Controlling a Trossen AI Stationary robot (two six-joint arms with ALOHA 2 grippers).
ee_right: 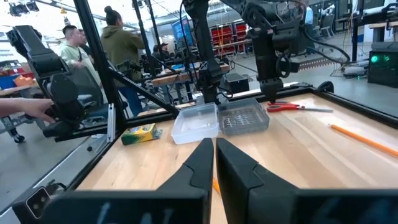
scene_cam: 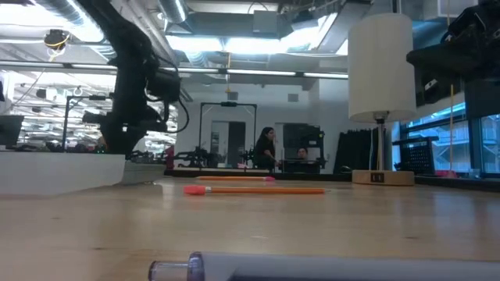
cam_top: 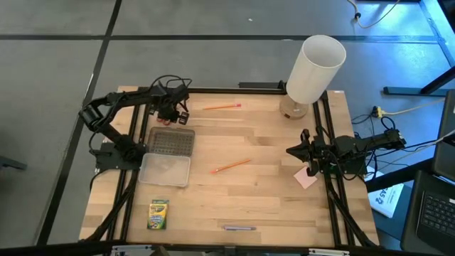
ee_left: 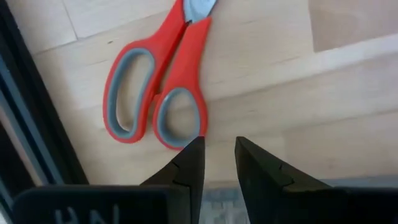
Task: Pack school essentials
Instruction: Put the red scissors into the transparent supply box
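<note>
the desk (cam_top: 270, 188) is a pale wood plank top in a black rail frame, sitting on grey floor with dark seams. behind it the room is an open lab: exposed ducts, strip lights, more rigs, and a few people standing around well away from the desk.

count so far: two orange pencils, one (cam_top: 221, 107) near the far edge and one (cam_top: 231, 166) about mid desk. one pair of red-handled scissors (ee_left: 158, 87) lying flat at the far left, just past the clear case (cam_top: 168, 156), which lies opened with its dimpled grey lid (cam_top: 170, 143) beside it. one green-and-yellow crayon box (cam_top: 158, 214) near the front left, one slim grey pen (cam_top: 238, 228) at the front edge, one pink pad (cam_top: 306, 178) by the right rail. one tall white cylinder (cam_top: 313, 70) on a wooden base at the far right.

left end effector (ee_left: 219, 158) hangs right over the scissors' handles, fingers slightly apart with a narrow gap, pinching nothing. can't quite tell if the tips touch the handle loops. right end effector (ee_right: 213, 155) is raised at the right side next to the pink pad, fingers pressed together, empty.
</note>
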